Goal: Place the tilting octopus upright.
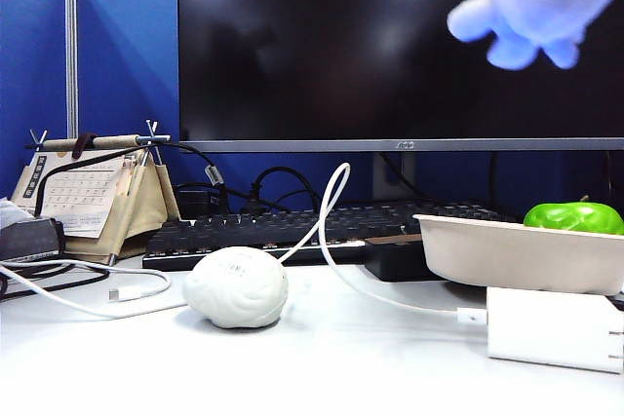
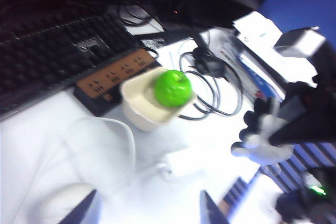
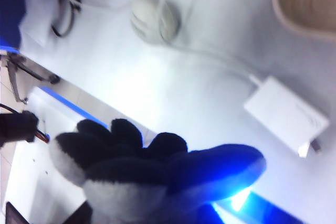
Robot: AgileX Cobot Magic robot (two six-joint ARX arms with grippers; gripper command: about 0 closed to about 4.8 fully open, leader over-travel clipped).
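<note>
The light-gray plush octopus (image 1: pixel 531 2) hangs high in the air at the upper right of the exterior view, tentacles pointing left and down. It fills the near part of the right wrist view, where the octopus (image 3: pixel 147 177) sits between the jaws of my right gripper (image 3: pixel 152 211), which is shut on it. The left wrist view shows that black right gripper (image 2: pixel 278 124) clamped on the octopus (image 2: pixel 262 148) above the table's edge. My left gripper (image 2: pixel 149 205) is open and holds nothing, high over the table, one fingertip over the white brain ball (image 2: pixel 63 203).
The brain-shaped ball (image 1: pixel 236 286) rests on the table's middle. A beige bowl (image 1: pixel 507 250) with a green apple (image 1: pixel 573 216) stands at the right, above a white charger (image 1: pixel 551 328) with its cable. Keyboard (image 1: pixel 292 226), monitor (image 1: pixel 390 46) and desk calendar (image 1: pixel 88 192) line the back.
</note>
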